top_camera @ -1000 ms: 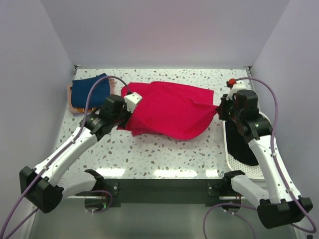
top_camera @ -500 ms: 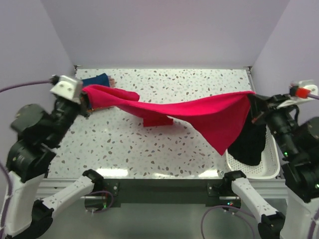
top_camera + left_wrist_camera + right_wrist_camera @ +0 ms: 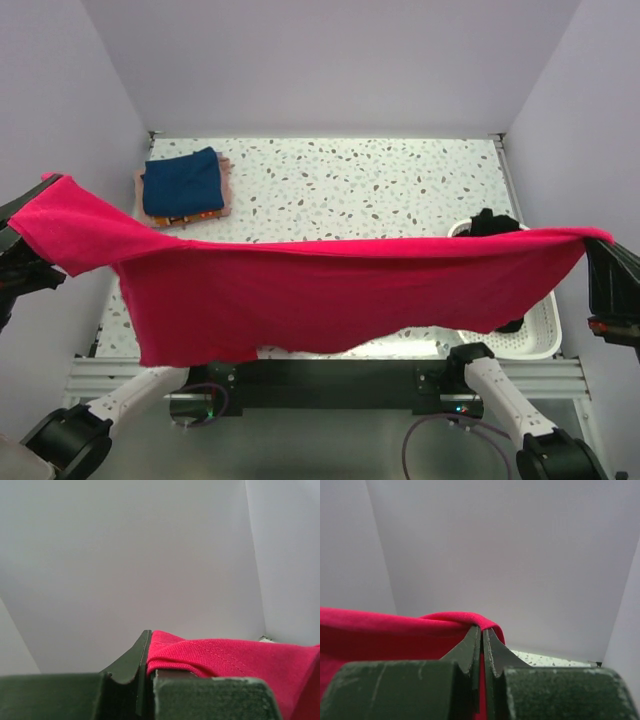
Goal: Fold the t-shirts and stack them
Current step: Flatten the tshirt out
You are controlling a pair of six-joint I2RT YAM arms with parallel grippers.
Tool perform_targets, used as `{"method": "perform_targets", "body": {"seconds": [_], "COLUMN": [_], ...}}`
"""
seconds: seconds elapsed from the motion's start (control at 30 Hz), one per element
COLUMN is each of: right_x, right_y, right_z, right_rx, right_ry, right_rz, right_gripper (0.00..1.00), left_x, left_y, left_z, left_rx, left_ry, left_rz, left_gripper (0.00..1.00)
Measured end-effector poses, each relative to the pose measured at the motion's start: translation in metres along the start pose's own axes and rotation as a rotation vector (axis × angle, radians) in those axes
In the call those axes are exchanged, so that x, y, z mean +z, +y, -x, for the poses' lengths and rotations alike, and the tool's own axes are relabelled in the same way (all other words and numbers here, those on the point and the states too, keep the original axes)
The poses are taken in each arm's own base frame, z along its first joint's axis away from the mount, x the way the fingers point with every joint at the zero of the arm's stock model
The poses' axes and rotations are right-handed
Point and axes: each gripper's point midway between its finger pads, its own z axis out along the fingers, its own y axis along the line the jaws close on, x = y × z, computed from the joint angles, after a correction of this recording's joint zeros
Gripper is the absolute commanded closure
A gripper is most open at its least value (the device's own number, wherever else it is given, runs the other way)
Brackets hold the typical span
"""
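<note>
Left gripper [image 3: 148, 647] is clamped tight on 1 end of the red t-shirt [image 3: 330, 290], and the right gripper [image 3: 482, 636] is pinched shut on the other end, both raised out by the side walls. The shirt hangs stretched across the near side, top edge taut, bottom edge wavy over the near edge of the table [image 3: 350, 190]. Just behind on the right, a black tee [image 3: 490, 222] sits in the white basket [image 3: 545, 335]. Far left, a folded navy tee [image 3: 182, 182] lies on a pink one [image 3: 226, 165], with speckled tabletop showing to their right.
</note>
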Motion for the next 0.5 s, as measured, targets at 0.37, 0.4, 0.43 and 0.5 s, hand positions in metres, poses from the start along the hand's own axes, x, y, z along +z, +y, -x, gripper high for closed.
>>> {"method": "perform_targets", "body": {"seconds": [0.37,0.4,0.43,0.5], "right_x": [0.057,0.069,0.080,0.105], "right_y": [-0.014,-0.019,-0.023,-0.031], "right_z": [-0.106,-0.128,-0.150,-0.192], "right_rx": [0.057,0.059,0.060,0.062], "right_ry": [0.276,0.322,0.369,0.450], "right_rz": [-0.037,-0.052,-0.067,-0.085], "right_gripper": [1.00,1.00,1.00,1.00], "left_x": [0.087,0.101,0.114,0.135], "left_y": [-0.027,-0.030,-0.034,-0.039], "left_z": [-0.153,-0.184,-0.217,-0.289], "left_rx": [0.026,0.037,0.049,0.076], "left_ry": [0.377,0.446,0.518,0.665], "left_rz": [-0.069,-0.069,-0.070,-0.079], "left_gripper": [1.00,1.00,1.00,1.00]}}
